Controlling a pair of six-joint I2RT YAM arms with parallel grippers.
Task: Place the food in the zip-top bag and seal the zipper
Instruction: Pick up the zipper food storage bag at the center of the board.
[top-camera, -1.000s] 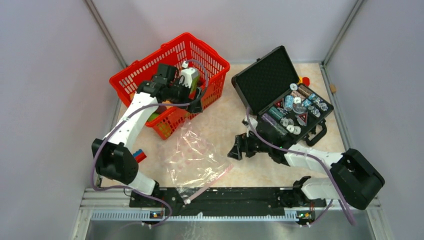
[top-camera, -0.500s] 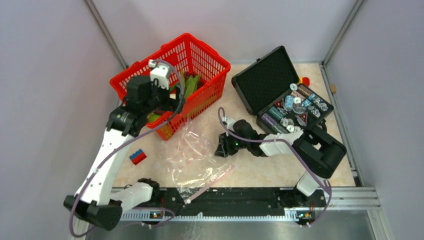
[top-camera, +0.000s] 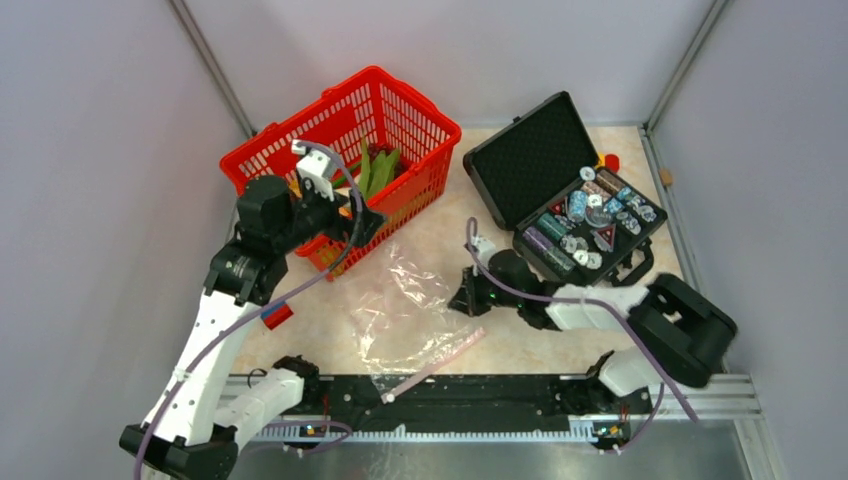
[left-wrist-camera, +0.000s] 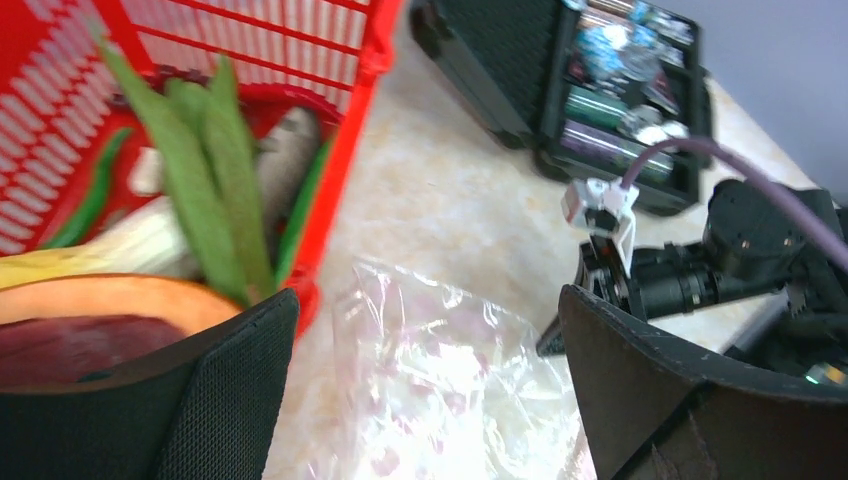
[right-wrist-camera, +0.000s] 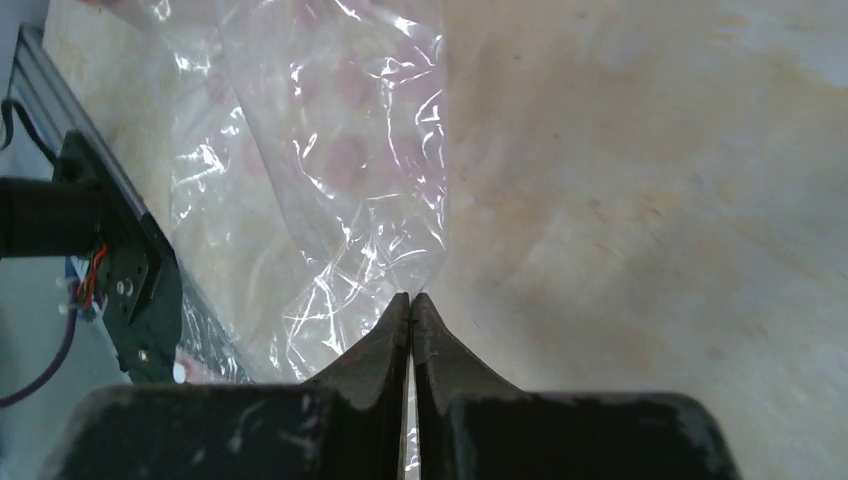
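From above, we see the crinkly clear plastic zip-top bag lying flat between our arms, with the small toy foods in the red mesh basket. At the left wrist, the left gripper gapes empty beside the basket. At the right wrist, the right gripper pinches the bag's edge.

One red basket, one clear bag, one open black case and one red-and-blue block.
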